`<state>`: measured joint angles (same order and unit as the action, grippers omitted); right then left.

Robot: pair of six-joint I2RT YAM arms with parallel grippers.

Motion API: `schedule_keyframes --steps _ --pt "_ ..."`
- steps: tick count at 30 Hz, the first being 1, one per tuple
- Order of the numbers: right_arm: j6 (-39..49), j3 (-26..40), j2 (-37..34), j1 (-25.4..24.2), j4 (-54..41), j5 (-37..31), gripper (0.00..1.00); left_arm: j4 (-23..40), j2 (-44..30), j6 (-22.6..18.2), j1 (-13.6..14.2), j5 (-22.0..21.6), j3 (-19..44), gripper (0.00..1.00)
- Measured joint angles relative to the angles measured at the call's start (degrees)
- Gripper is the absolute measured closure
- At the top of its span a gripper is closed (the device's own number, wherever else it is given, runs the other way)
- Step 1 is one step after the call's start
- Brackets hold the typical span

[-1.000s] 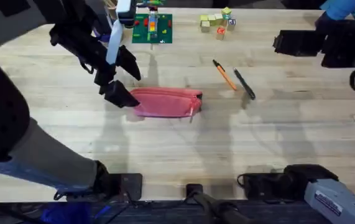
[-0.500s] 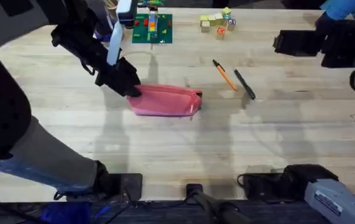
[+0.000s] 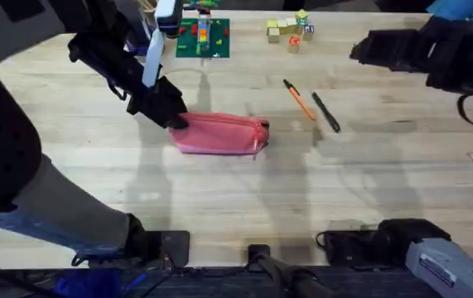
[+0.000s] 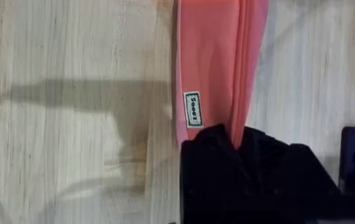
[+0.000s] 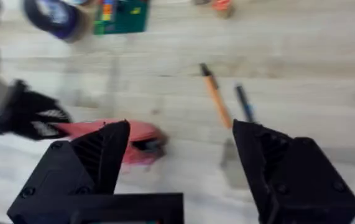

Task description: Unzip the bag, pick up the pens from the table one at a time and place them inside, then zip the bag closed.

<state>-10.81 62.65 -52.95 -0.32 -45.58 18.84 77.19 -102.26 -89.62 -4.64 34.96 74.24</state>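
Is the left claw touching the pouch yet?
Touching. In the left wrist view the left claw sits on the end of the pink pouch, its black fingers overlapping the fabric; the overhead view shows it at the pouch's left end.

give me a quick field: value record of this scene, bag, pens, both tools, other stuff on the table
bag: pink-red pouch lying flat on the table, apparently not yet opened
left tool: shut on the bag's left end
right tool: open, above the table, holding nothing
orange pen: on the table right of the bag, untouched
black pen: beside the orange pen, apart from it
far edge: green board and small blocks
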Motion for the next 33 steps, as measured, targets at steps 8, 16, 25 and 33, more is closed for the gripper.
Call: schedule_keyframes --steps 8,16,25,33 --pt "-9.42 0.09 -0.42 5.56 -5.66 2.40 0.004 0.22 0.00 0.00 0.00 0.00 0.00 0.956" --pt "-15.94 0.09 -0.42 18.24 -5.65 -8.55 0.004 0.24 0.00 0.00 0.00 0.00 0.00 0.957" --pt "-27.72 0.09 -6.43 36.73 -3.90 -18.33 0.004 0.33 0.00 0.00 0.00 0.00 0.00 0.957" --pt "-36.50 0.09 -14.67 41.11 0.59 -21.23 0.004 0.33 0.00 0.00 0.00 0.00 0.00 0.957"
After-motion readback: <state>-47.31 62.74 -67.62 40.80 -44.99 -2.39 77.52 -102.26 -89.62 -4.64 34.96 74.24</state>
